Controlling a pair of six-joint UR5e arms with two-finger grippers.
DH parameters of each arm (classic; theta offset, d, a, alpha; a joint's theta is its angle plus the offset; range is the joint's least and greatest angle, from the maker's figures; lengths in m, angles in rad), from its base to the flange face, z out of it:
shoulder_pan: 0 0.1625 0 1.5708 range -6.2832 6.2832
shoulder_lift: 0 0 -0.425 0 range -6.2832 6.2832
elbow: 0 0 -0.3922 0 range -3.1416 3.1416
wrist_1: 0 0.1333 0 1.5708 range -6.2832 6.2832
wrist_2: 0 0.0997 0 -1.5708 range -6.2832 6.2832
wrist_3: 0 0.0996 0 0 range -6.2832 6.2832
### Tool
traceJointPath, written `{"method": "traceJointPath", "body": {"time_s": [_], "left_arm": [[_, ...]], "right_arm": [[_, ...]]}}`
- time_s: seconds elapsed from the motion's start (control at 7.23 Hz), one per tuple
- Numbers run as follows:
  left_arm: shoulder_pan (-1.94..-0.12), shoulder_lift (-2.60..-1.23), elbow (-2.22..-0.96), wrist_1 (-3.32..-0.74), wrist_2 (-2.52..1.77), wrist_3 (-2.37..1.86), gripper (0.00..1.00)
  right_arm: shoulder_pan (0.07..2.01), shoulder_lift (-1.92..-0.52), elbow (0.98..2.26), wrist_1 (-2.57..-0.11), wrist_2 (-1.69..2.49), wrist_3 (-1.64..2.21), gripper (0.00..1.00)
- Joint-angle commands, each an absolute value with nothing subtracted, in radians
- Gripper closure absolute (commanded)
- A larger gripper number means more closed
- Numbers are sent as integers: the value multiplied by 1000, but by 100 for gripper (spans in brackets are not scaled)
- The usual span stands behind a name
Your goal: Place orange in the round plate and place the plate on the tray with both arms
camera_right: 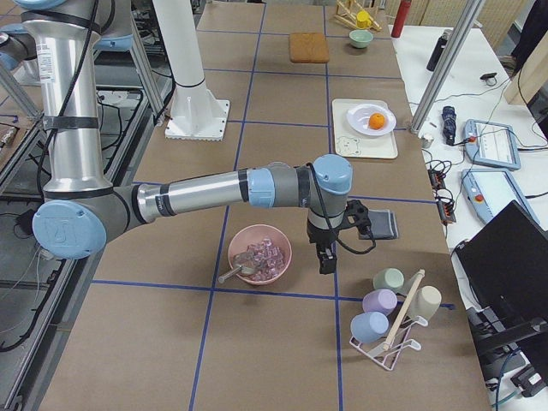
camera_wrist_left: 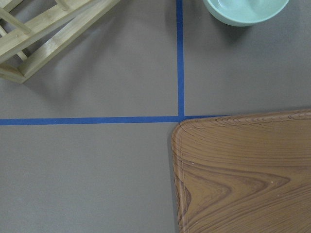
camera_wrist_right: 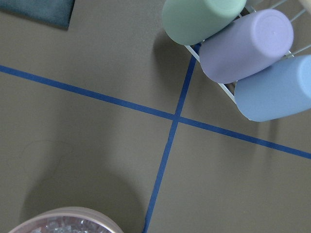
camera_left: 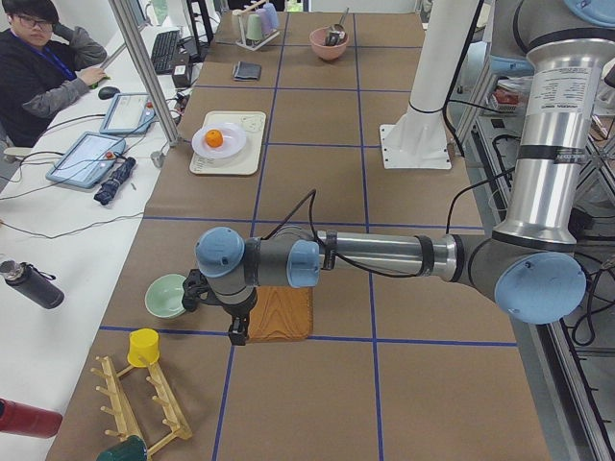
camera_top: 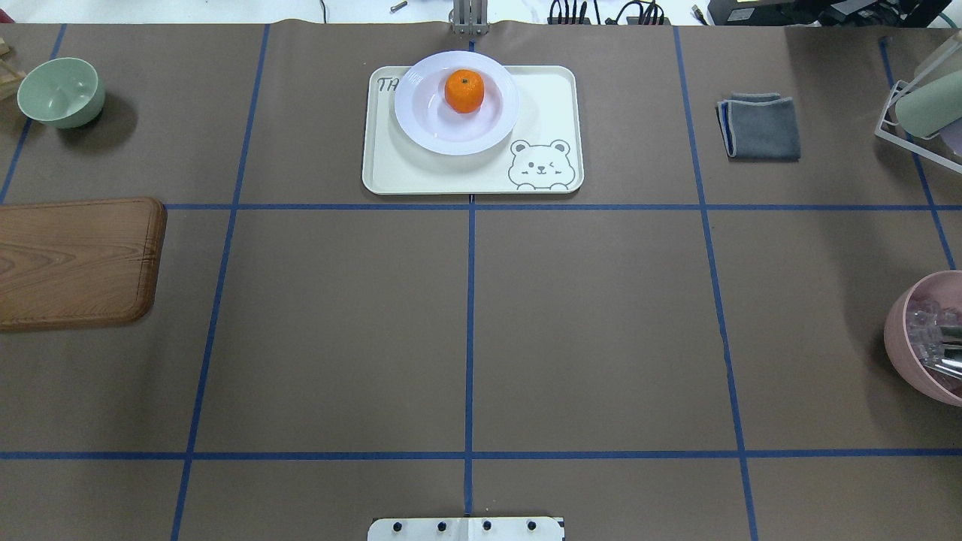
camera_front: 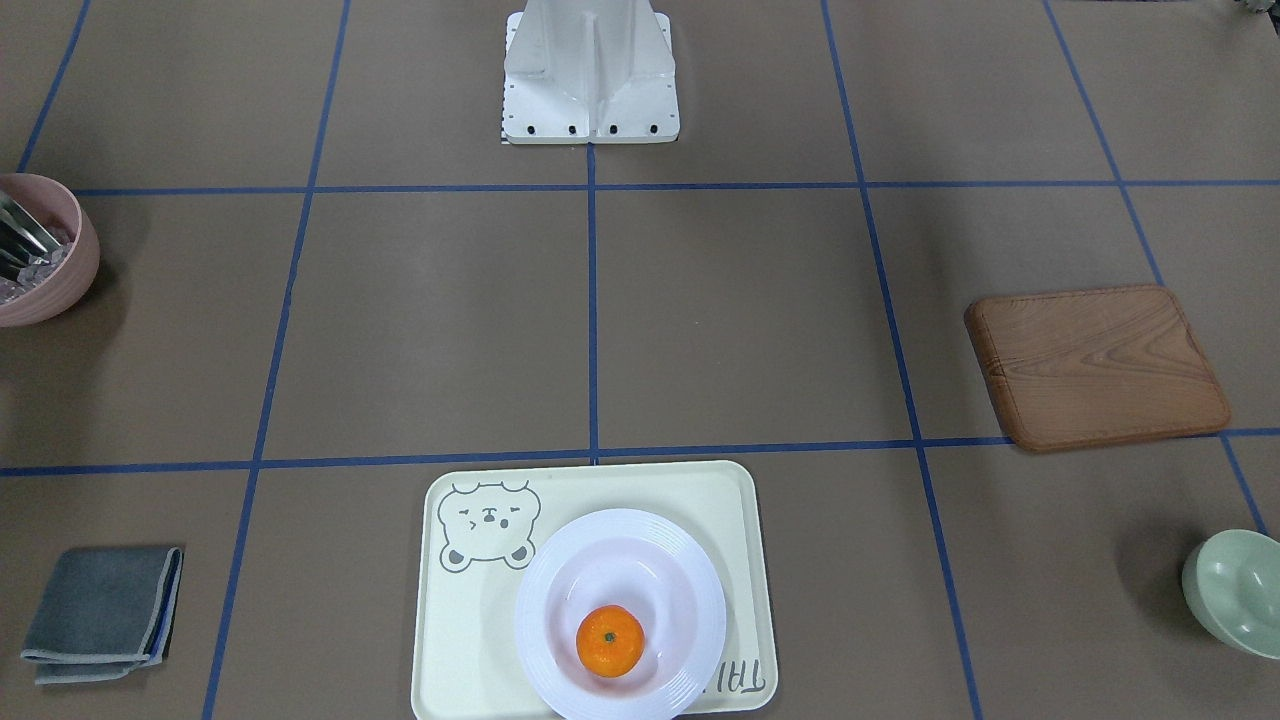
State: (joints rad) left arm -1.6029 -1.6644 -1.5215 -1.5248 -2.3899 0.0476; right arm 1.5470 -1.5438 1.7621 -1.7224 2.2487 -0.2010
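The orange sits in the well of the white round plate. The plate rests on the cream bear tray at the table's far middle, and overhangs the tray's far edge. Both arms are far from it. In the exterior left view, my left gripper hangs over the end of the wooden board near the green bowl. In the exterior right view, my right gripper hangs between the pink bowl and the cup rack. Neither wrist view shows fingers, but both grippers are open.
A wooden board and a pale green bowl lie at the left. A folded grey cloth, a pink bowl and a rack of cups are at the right. A person sits beyond the table.
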Motion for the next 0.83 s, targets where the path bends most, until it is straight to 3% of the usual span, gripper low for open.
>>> {"method": "traceJointPath", "body": {"time_s": [0.0, 0.42, 0.69], "left_arm": [[-1603, -1664, -1522, -1525, -2390, 48, 2], [-1603, -1664, -1520, -1525, -2390, 48, 2], [-1601, -1664, -1522, -1525, -2390, 48, 2]], "right_arm": [[1549, -1551, 1758, -1721, 2246, -192, 0], [1560, -1551, 1691, -1721, 2253, -178, 0], [1566, -1577, 1744, -1721, 2246, -195, 0]]}}
